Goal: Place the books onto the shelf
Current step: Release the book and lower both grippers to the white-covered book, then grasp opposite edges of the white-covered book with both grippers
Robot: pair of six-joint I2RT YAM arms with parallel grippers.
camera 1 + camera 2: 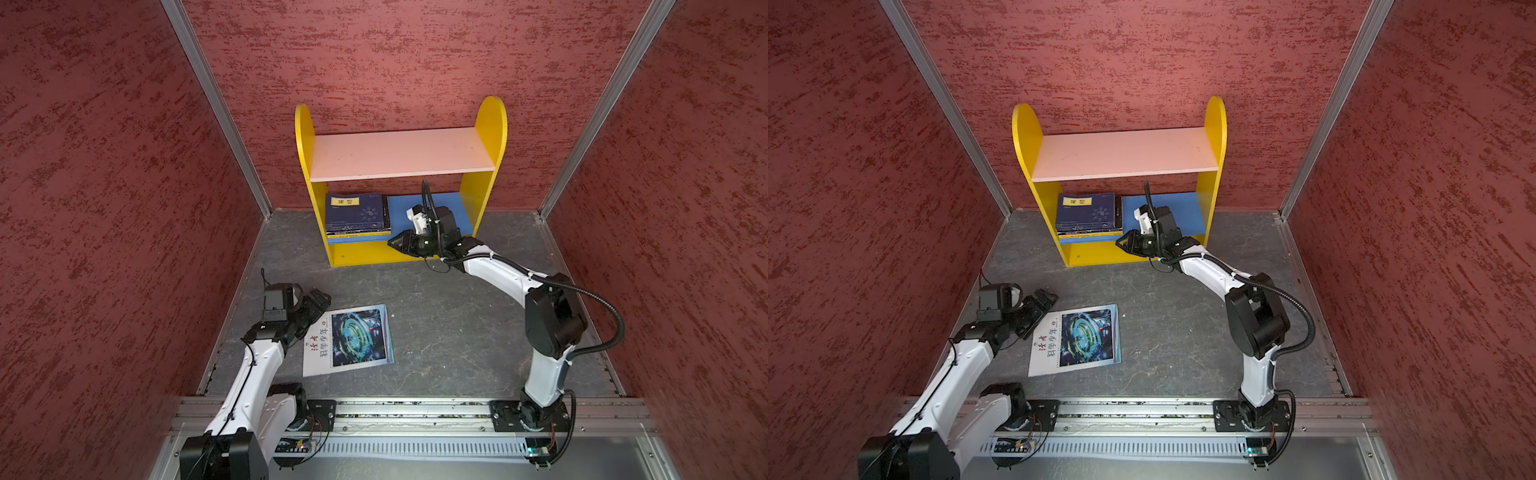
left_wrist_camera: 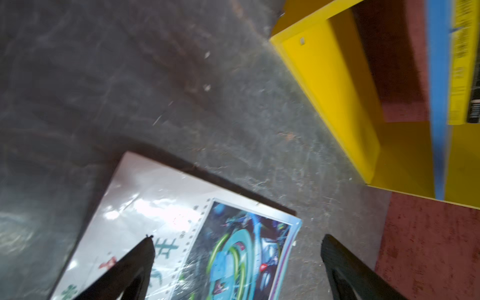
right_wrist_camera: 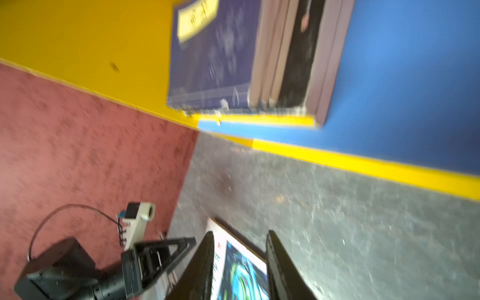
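The left gripper (image 1: 319, 300) hangs low over the grey mat (image 1: 436, 332) at the left. Its fingers are spread wide and there is nothing between them. In both top views its wrist covers the magazine's far left corner. In the left wrist view the fingertips (image 2: 145, 257) sit either side of a strip of the cover. That view is blurred, but they do not touch the paper.

The white magazine (image 1: 349, 340) with the blue-green picture lies flat on the mat, well short of the shelf (image 1: 305, 137). The edge of the left wrist view cuts off part of it.

Further back, the shelf stands against the red wall (image 1: 395, 62), and its pink upper board (image 1: 399, 153) is bare. A stack of books (image 1: 357, 212) lies flat on the left half of the blue lower board (image 1: 415, 205), with a navy book with a yellow label on top. Several edges show beneath it, some pale, one black and a yellow one at the bottom. The exact number is hard to make out. The pink board leaves the back of the lower tier in view.

The right gripper (image 1: 392, 243) hovers in front of the lower board, just right of the stack's near corner, and hides part of the shelf's front edge. Its fingers (image 3: 207, 249) are parted a little and hold nothing. In the smeared right wrist view they stand clear of the books.
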